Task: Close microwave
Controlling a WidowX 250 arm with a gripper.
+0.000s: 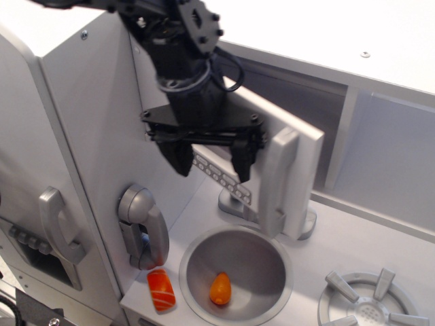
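Note:
The microwave (353,115) is a light-grey box compartment under the white top. Its flat door (299,156) stands part open, swung out toward the front, with a button row (224,180) and a long vertical grey handle (277,183). My black gripper (212,161) is open and empty. It hangs right in front of the door's outer face, over the window area, its right finger close to the handle. Whether it touches the door I cannot tell. The window is hidden behind the gripper.
A round grey sink (234,275) holds an orange toy (219,288). An orange-and-white salmon piece (161,290) lies left of it. A grey phone (139,224) hangs on the tall side panel. A burner (370,302) sits at the right. A faucet base (306,224) stands behind the door.

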